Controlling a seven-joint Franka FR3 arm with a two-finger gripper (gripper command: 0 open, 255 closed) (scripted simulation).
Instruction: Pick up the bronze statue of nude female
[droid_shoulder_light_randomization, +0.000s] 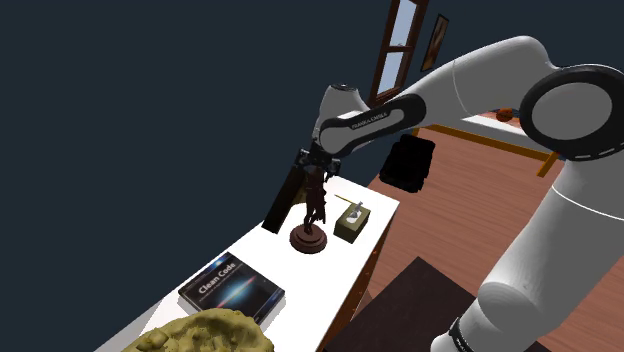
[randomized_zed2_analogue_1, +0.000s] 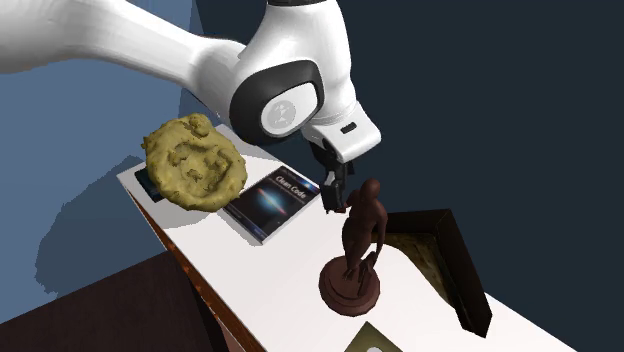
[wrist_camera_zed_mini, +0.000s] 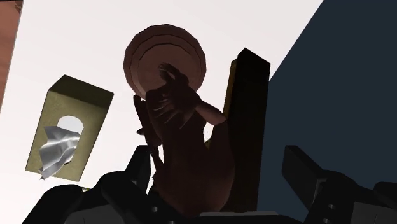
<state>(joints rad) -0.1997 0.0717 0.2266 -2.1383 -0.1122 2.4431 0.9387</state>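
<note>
Black gripper (randomized_zed2_analogue_1: 338, 193), fingers spread and clasping nothing, flanks the smooth reddish-brown statue (randomized_zed2_analogue_1: 362, 225), upright on its round stepped base on the white table (randomized_zed2_analogue_1: 250, 270).

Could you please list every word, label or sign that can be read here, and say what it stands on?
"Clean Code": on the cover of the book, which lies on the table.
Smaller print on the same cover: too small to read.
Dark lettering along the arm: too small to read with certainty.
</note>
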